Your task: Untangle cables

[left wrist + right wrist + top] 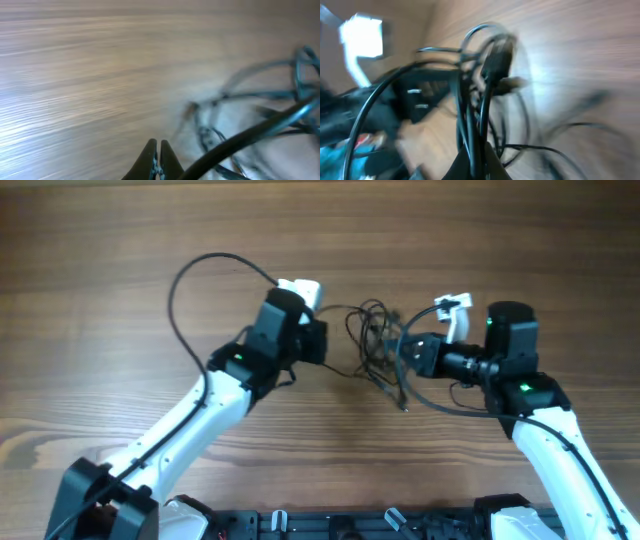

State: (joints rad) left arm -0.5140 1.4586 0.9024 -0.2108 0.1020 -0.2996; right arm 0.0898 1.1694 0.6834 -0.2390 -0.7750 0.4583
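Observation:
The cables [372, 340] are a loose tangle of thin dark cords held up above the wooden table between my two grippers. One strand trails toward the front and ends in a small plug [404, 408]. My left gripper [322, 340] is at the tangle's left edge. In the left wrist view its jaws [157, 146] are shut, with a thin bit of cable pinched between them, and blurred loops [250, 130] lie to the right. My right gripper [405, 352] is at the tangle's right edge. Its jaws [476, 150] are shut on several strands [490, 65] that rise up from them.
The wooden table [120, 240] stretches out on all sides. The thicker black robot lead [185, 275] arcs out behind the left arm. A black frame [380, 525] runs along the front edge. The left arm [190, 420] and right arm [560, 450] reach in from the front.

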